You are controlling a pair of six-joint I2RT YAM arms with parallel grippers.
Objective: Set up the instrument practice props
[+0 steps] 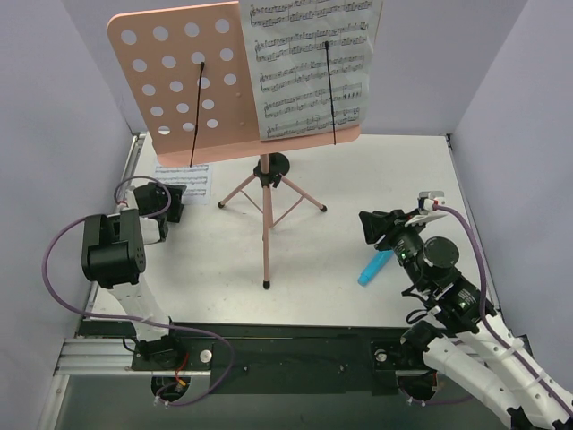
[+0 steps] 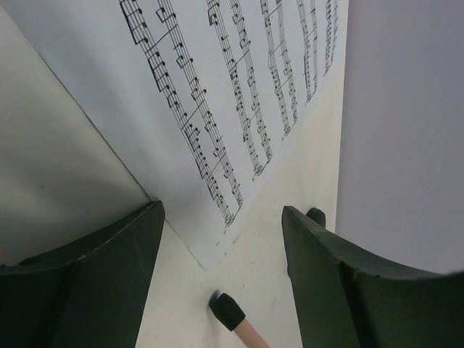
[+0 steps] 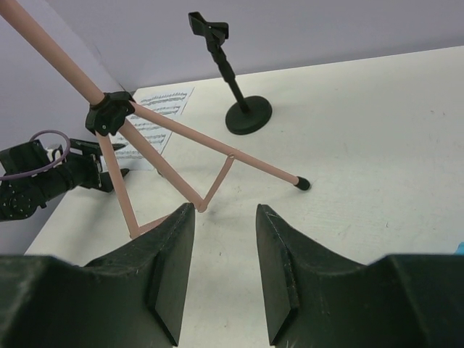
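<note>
Left claw [image 1: 172, 204]: low over the table [image 1: 358, 179] at the far left, jaws wide apart and gripping nothing. In the left wrist view the near corner of the page lies between its fingers [image 2: 94, 283].
Loose page [image 2: 217, 109]: flat on the table by the left wall, just behind the left claw.
Pink desk [image 1: 170, 90]: upright on the tripod, perforated left half bare.
Wire page-holders [image 1: 197, 112]: one over the bare half, the other across the mounted page.
Mounted page [image 1: 309, 67]: covers the desk's right half.
Tripod [image 1: 266, 210]: standing mid-table, legs spread. One black foot [image 2: 226, 310] sits near the loose page's corner.
Small black stand [image 3: 246, 116]: round base, behind the tripod.
Blue thing [image 1: 374, 267]: lying beside the right claw.
Right claw [image 3: 225, 268]: facing the tripod, jaws apart with nothing between them.
</note>
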